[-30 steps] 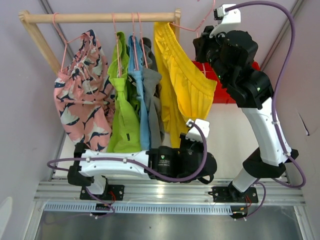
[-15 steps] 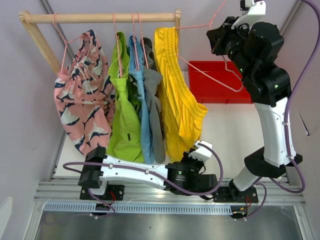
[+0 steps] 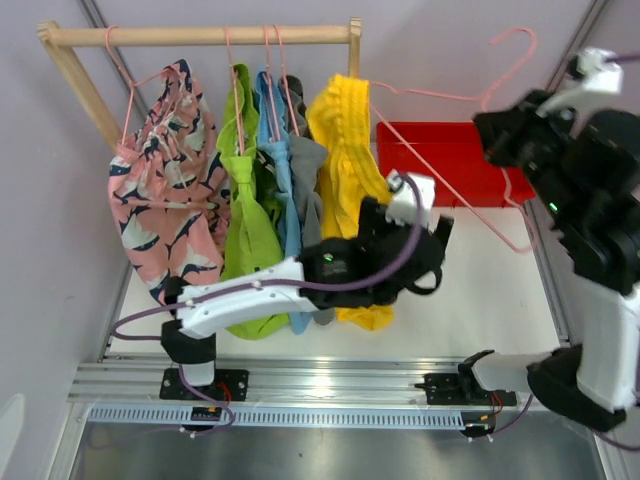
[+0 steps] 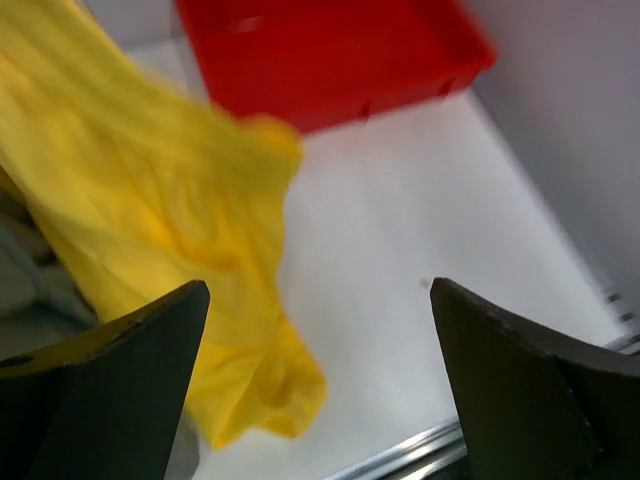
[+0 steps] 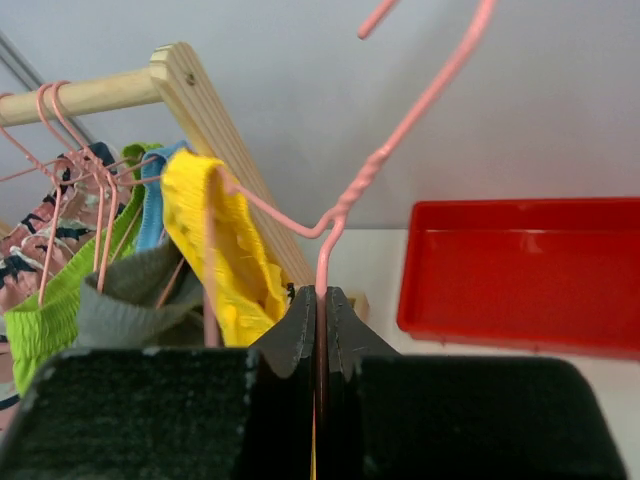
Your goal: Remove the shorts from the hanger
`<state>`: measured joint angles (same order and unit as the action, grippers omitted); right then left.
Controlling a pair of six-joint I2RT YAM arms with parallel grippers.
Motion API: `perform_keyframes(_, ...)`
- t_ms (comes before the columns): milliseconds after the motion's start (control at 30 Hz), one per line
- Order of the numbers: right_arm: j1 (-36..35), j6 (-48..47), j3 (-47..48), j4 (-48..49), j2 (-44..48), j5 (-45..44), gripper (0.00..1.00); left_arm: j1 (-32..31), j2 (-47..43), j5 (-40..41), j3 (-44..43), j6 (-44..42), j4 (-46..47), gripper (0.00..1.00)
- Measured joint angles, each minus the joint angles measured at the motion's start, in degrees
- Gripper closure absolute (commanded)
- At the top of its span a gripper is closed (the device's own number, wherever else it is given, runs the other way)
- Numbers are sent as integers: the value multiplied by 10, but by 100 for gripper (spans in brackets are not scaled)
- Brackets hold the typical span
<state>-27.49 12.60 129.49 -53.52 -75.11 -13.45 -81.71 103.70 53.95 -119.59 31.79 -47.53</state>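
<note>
The yellow shorts (image 3: 345,170) hang bunched by the rack's right post, and their hem (image 4: 250,390) droops over the white table. My left gripper (image 3: 432,255) is open just right of them with nothing between its fingers (image 4: 120,390). My right gripper (image 3: 497,135) is shut on the pink wire hanger (image 3: 470,100), which is off the rail and out to the right. In the right wrist view the hanger (image 5: 330,225) is pinched between the closed jaws, and its left arm runs into the yellow waistband (image 5: 225,250). Pink patterned (image 3: 165,200), lime green (image 3: 245,230), light blue (image 3: 285,170) and grey shorts (image 3: 310,200) hang on the rail.
The wooden rail (image 3: 200,36) spans the back, with slanted posts at each end. A red tray (image 3: 440,165) sits on the table behind the right arm. Purple walls close in on both sides. A metal rail (image 3: 340,385) carries the arm bases at the near edge.
My left gripper has opened, let go of the yellow shorts and risen beside them. The right arm has swung right, carrying the hanger off the rail; the shorts have bunched up.
</note>
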Motion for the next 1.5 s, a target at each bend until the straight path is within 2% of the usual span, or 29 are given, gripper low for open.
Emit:
perform_keyframes(133,7,14,-8,-63,81,-20,100,-8,-15,-43,-165,-21,-17,1)
perform_keyframes(333,7,38,-102,-87,160,-16,100,-18,-116,-90,-145,-26,-10,1)
perform_keyframes(667,-3,69,-196,-59,127,0,100,-13,-93,-128,-162,-18,-10,1)
perform_keyframes(767,-41,73,-222,-27,122,-22,100,-11,-80,-136,-166,-19,-10,1)
perform_keyframes(933,-145,73,-211,24,71,-89,100,-11,-58,-137,-175,-19,-5,1)
perform_keyframes(1200,-191,75,-187,62,-14,-163,100,-16,-34,-127,-177,-23,-23,1)
perform_keyframes(1267,-195,78,-182,63,-19,-172,100,-18,-33,-118,-178,-23,-28,4)
perform_keyframes(1300,-197,79,-177,64,-20,-176,100,-18,-32,-112,-178,-22,-28,12)
perform_keyframes(1333,-202,80,-173,66,-21,-181,100,-19,-30,-106,-178,-20,-27,15)
perform_keyframes(1500,-224,84,-158,72,-22,-203,100,-19,-19,-83,-178,-17,-29,25)
